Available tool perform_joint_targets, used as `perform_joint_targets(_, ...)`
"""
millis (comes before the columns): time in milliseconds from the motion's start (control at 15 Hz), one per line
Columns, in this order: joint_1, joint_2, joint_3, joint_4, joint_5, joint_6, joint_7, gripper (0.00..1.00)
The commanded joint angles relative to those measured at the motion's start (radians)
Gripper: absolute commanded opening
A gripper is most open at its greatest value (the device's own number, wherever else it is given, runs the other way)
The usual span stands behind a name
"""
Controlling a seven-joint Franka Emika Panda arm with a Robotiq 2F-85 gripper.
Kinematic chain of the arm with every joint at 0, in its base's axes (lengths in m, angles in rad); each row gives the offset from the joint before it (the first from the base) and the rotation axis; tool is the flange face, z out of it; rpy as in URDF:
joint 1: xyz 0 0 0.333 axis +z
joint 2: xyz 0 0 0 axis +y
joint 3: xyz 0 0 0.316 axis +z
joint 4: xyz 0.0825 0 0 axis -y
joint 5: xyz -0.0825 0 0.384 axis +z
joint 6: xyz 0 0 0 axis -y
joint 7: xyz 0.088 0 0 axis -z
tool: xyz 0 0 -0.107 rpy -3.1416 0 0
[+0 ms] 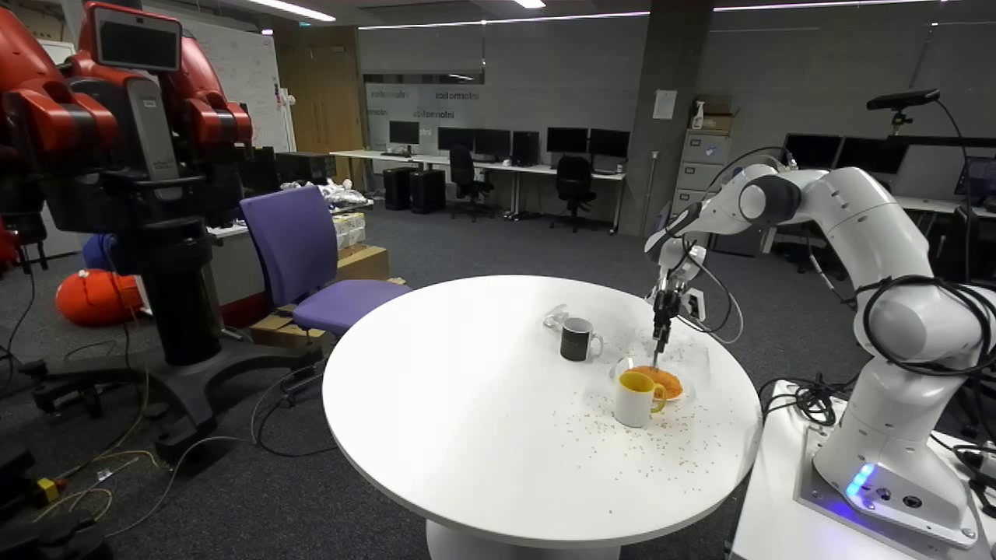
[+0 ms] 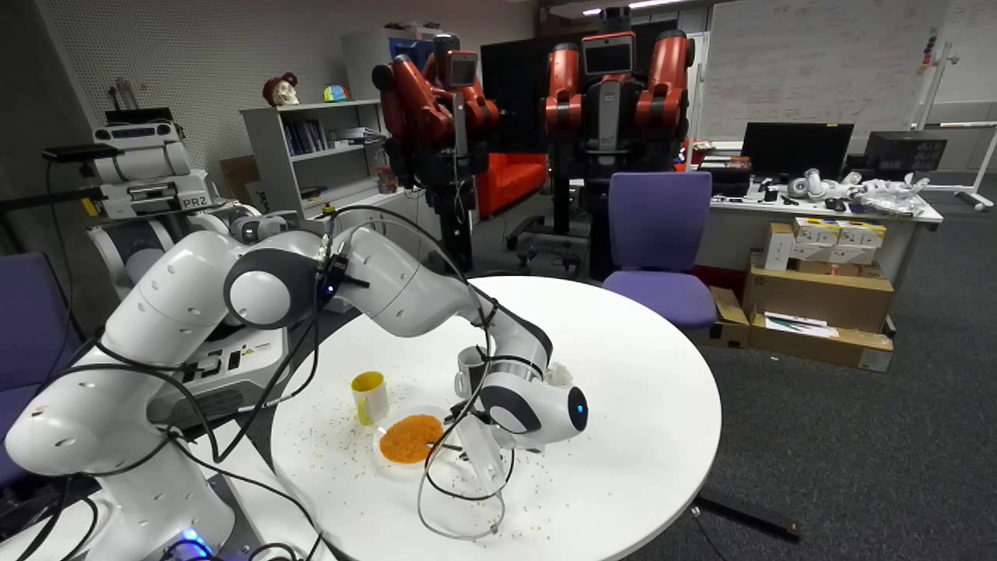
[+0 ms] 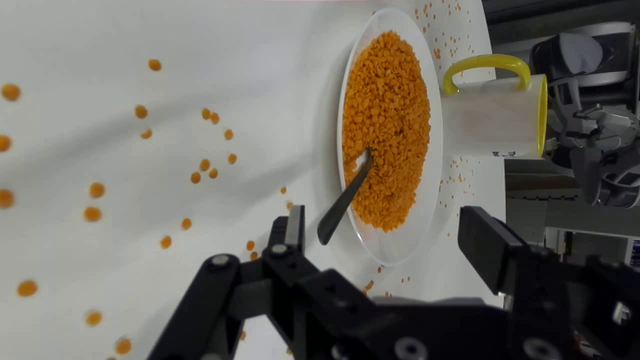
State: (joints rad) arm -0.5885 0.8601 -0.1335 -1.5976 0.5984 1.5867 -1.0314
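A: Status?
B: Gripper (image 3: 382, 232) released: fingers (image 3: 480, 240) spread, utensil (image 3: 345, 205) between them, unclamped.
A: Where exactly?
B: Wrist view, clocked from mid-gap: utensil's dark handle at 10 o'clock, nearer the finger at 9; can't tell if they touch. Far end sunk in orange grains (image 3: 390, 90).
A: Around it?
B: Grains heaped on a white plate (image 3: 400, 246) at 12 o'clock. White mug (image 3: 492, 117) with yellow handle at 1 to 2, just beside the plate.
A: Surface?
B: Round white table (image 1: 451, 397), loose grains scattered about the plate. In an exterior view, clocked from the gripper: dark mug (image 1: 576, 340) at 9 o'clock, crumpled clear plastic (image 1: 555, 316) just past it.
A: Room?
B: Same view, clocked from table centre: arm base (image 1: 895, 474) at 3 o'clock, purple chair (image 1: 292, 241) at 10, red robot (image 1: 148, 140) also at 10, farther out. Beyond, monitors (image 1: 566, 140) on a long desk (image 1: 358, 154) at 12, grey filing cabinet (image 1: 700, 159) at 1.
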Motion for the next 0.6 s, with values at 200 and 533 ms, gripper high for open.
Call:
perform_joint_targets(200,0.006,0.01,0.007,-0.006,-0.022,0.02,0.024,0.88)
perform_joint_targets(533,0.012,0.015,0.011,-0.009,-0.023,0.012,0.022,0.78)
